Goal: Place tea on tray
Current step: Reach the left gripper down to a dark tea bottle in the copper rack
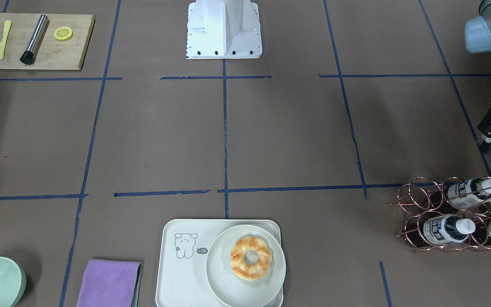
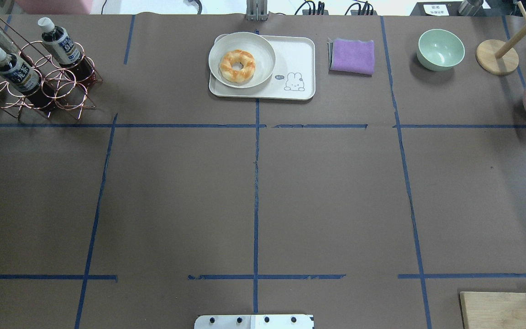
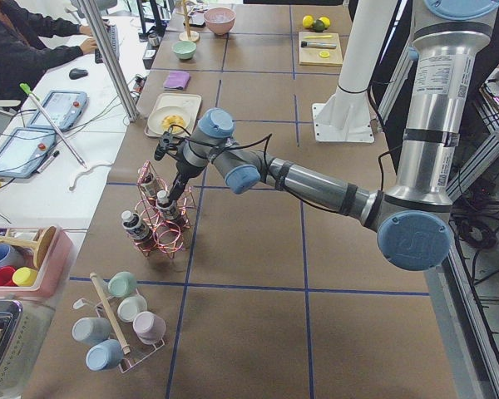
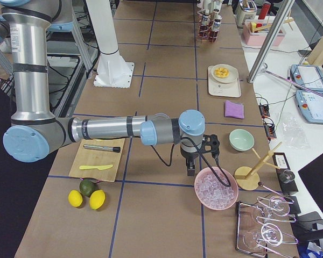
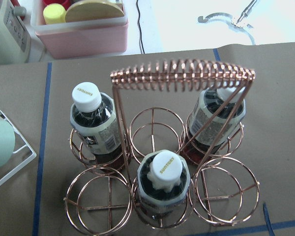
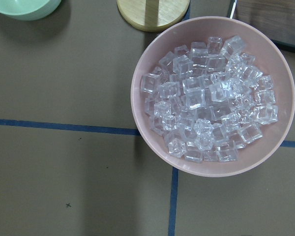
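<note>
1. The tea (image 2: 60, 43) stood with two other bottles in a copper wire rack (image 5: 182, 73) at the table's left end. The left gripper (image 3: 173, 195) hung above it, and I could not tell whether its jaws were spread.
2. The tray (image 2: 297, 59) lay mid-table, well apart from the rack, bearing a plate (image 2: 263, 48) with a doughnut (image 2: 237, 66).
3. The right gripper (image 4: 190, 171) hovered beside a pink ice bowl (image 6: 211, 169). I could not tell whether it was spread or closed.

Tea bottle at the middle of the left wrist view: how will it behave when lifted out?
The tea bottle looks full of dark liquid, so probably heavy for its size. Its glossy wrap label may be slippery. It sits in a ring of the wire rack; a tilted pull might snag it.
</note>
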`<move>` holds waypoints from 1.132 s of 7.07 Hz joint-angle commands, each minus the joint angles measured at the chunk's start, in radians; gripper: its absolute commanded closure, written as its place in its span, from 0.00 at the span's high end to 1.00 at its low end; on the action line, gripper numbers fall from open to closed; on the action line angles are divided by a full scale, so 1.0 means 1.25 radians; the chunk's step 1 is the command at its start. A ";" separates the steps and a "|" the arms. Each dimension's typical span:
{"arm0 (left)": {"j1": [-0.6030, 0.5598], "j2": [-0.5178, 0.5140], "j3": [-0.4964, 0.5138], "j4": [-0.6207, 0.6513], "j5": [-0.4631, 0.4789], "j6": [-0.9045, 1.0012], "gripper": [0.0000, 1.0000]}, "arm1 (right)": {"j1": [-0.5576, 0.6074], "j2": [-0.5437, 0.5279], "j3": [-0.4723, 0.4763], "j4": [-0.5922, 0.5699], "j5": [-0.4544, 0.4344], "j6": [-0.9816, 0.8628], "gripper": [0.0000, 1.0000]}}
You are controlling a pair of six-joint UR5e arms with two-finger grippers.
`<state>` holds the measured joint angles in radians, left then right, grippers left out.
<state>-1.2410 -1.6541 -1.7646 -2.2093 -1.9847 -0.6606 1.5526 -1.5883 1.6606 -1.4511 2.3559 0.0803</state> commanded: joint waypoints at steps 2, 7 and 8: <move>0.020 -0.030 0.145 -0.208 0.101 -0.047 0.99 | -0.022 0.004 -0.034 0.009 -0.003 0.029 1.00; 0.077 -0.035 0.160 -0.244 0.137 -0.119 0.96 | -0.031 0.016 -0.033 -0.002 0.012 0.034 1.00; 0.085 -0.035 0.162 -0.244 0.137 -0.119 0.86 | -0.030 0.016 -0.033 -0.003 0.017 0.038 1.00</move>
<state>-1.1488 -1.6980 -1.5631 -2.5142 -1.8138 -0.8090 1.5145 -1.5684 1.6193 -1.4522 2.3699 0.1234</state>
